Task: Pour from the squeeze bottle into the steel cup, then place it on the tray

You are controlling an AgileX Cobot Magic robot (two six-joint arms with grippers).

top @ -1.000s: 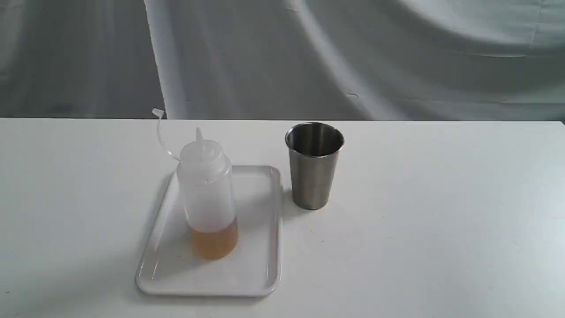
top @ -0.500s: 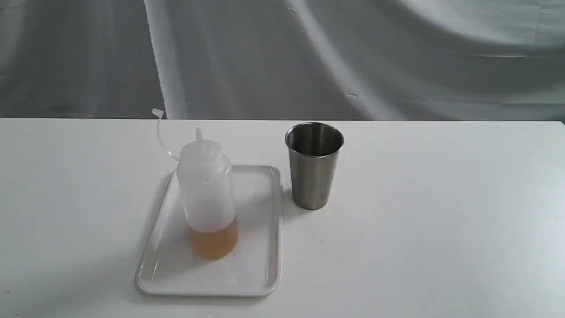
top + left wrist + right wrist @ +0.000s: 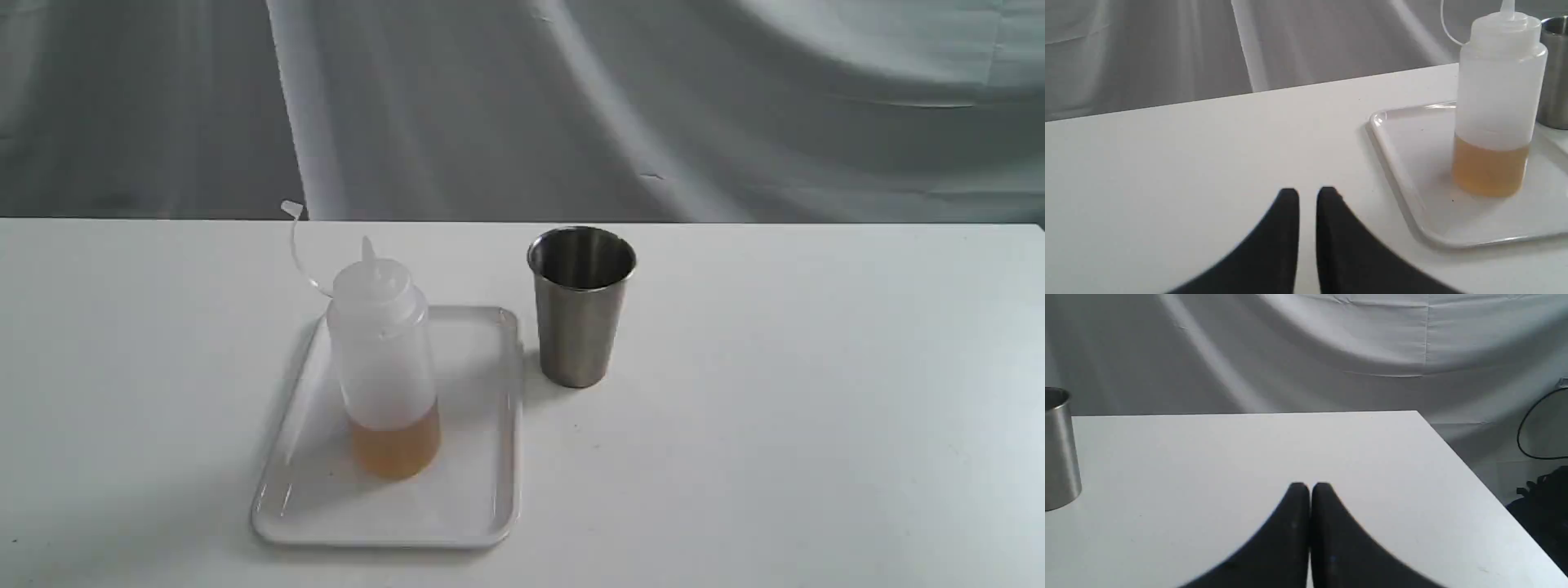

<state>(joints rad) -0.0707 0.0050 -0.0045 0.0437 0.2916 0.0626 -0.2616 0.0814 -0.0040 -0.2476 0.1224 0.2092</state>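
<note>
The squeeze bottle (image 3: pixel 384 359) stands upright on the white tray (image 3: pixel 478 457), amber liquid in its lower part, its cap strap curling up to the left. The steel cup (image 3: pixel 580 306) stands on the table just right of the tray's far corner. No arm shows in the exterior view. In the left wrist view my left gripper (image 3: pixel 1308 196) is shut and empty over bare table, apart from the tray (image 3: pixel 1404 163) and the bottle (image 3: pixel 1496 102). In the right wrist view my right gripper (image 3: pixel 1309 489) is shut and empty, with the cup (image 3: pixel 1059 449) far off at the picture's edge.
The white table (image 3: pixel 775 408) carries only these things. A grey cloth backdrop (image 3: pixel 522 106) hangs behind its far edge. In the right wrist view the table's right edge (image 3: pixel 1474 473) shows, with a black cable (image 3: pixel 1531 428) beyond it.
</note>
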